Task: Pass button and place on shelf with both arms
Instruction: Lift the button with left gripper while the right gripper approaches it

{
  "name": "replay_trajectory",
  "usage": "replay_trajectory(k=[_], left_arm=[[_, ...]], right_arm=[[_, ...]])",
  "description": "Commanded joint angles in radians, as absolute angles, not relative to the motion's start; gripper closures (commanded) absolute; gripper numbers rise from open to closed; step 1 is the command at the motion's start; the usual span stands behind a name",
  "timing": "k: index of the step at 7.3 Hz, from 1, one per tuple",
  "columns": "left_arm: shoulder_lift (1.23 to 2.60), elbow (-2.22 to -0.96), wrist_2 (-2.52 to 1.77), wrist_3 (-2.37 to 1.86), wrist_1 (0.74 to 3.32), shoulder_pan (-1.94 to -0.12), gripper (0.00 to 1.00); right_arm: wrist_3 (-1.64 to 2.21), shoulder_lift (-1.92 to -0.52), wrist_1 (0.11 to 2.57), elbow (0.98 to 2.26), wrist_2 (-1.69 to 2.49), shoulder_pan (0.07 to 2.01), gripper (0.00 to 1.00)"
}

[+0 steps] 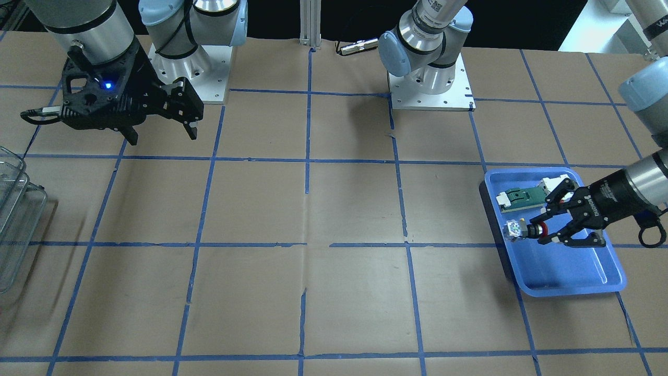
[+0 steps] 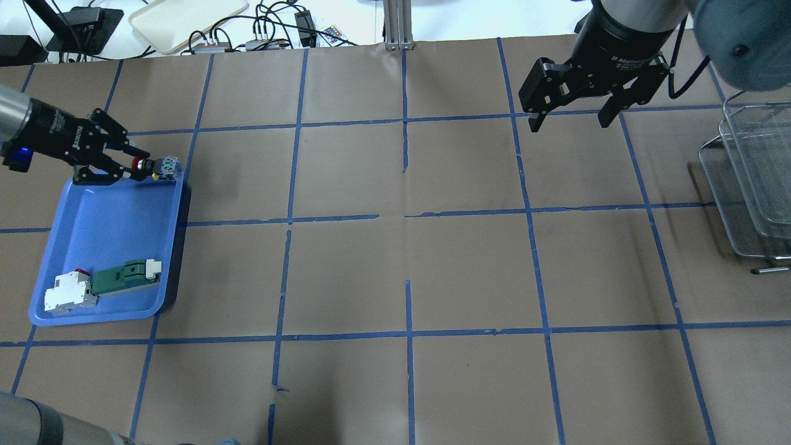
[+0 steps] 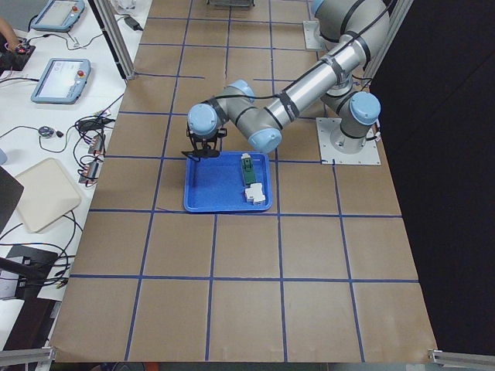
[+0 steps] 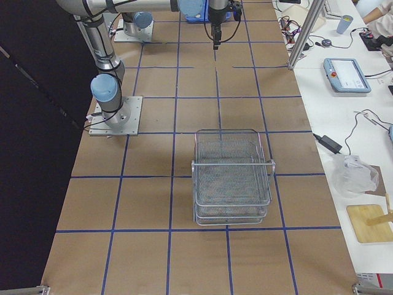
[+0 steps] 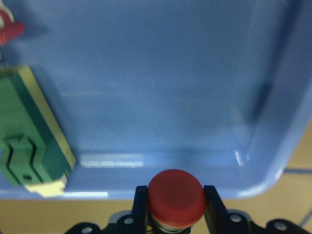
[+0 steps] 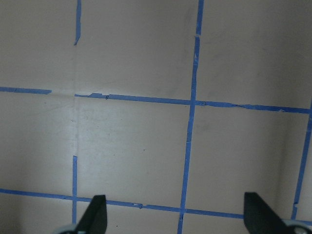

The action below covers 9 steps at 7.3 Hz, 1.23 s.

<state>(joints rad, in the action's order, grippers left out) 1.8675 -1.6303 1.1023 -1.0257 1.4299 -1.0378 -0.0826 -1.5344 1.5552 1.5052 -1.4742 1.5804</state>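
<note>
Left tool (image 2: pixel 143 167) had the button (image 2: pixel 162 167) pinched at its collar, block poking out past the tips, so the smart play looked like tilting it up to level and offering that free end to the wide-open right tool (image 2: pixel 568 123), well apart.

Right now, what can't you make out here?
Grey wire-mesh shelf: cut off by the edge in overhead and front-facing views.
Red-capped push-button: rear block hidden behind its cap in the left wrist view; tiny elsewhere.
White block with red tip: blurred, cropped at that view's corner.
</note>
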Motion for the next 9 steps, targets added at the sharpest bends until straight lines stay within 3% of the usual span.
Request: replay_trajectory(k=[1,4,9], left_arm=[[1.798,-1.641,1.047,-1.196,1.436,-1.225,1.0],[1.755,-1.632,1.006,-1.478,1.41,-1.48,1.0],[1.698,-1.64,0.982,-1.738,1.327,-1.683,1.0]], right_arm=[[-0.17,-1.534,1.563,1.503,-1.41,1.61,0.0],[-0.356,-1.546,1.56,1.505,-1.379,1.632,0.0],[-0.898,-1.594,1.56,1.517,-1.313,1.647,0.0]])
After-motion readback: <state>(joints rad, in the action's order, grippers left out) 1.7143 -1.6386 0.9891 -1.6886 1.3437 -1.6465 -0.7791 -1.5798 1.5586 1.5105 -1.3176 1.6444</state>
